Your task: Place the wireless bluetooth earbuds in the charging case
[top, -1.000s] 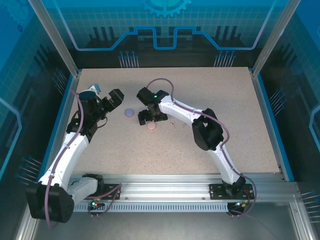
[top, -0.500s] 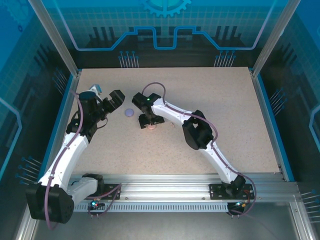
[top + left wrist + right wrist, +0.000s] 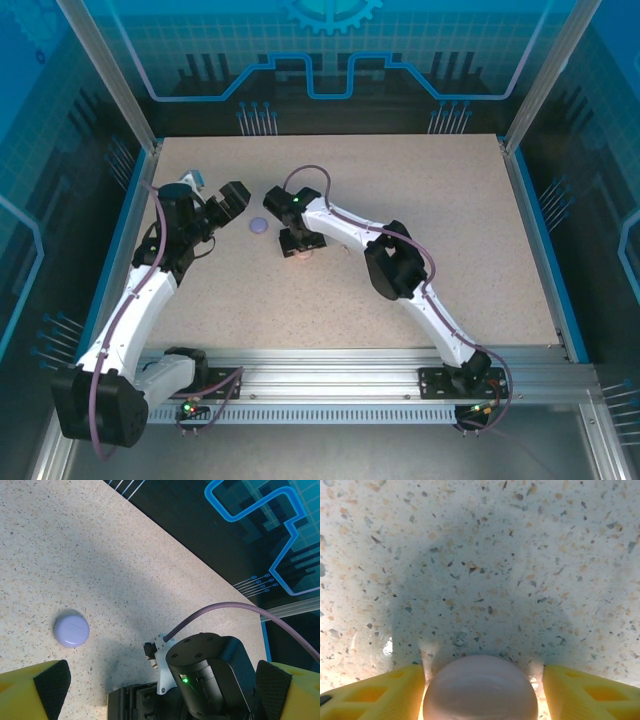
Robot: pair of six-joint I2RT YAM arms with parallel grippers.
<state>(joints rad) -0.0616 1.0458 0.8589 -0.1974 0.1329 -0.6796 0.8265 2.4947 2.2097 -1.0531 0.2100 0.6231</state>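
A round pale pink charging case (image 3: 480, 690) lies closed on the speckled table, between the yellow fingers (image 3: 375, 692) of my right gripper (image 3: 482, 680). The jaws are open, with thin strips of light between them and the case on both sides. From above, the right gripper (image 3: 300, 243) points down over the pink case (image 3: 301, 256). A purple round case (image 3: 71, 629), also closed, lies to its left (image 3: 259, 226). My left gripper (image 3: 162, 692) hovers wide open left of the purple case (image 3: 228, 200), holding nothing. The earbuds are on the table just right of my right gripper.
The right arm's wrist and its purple cable (image 3: 210, 680) cross the space in front of the left gripper. Blue side rails (image 3: 120, 240) and a metal front rail (image 3: 320, 370) border the table.
The right gripper has come down around the pink case and its jaws have narrowed on it. The right elbow swung left. The left arm has stayed still.
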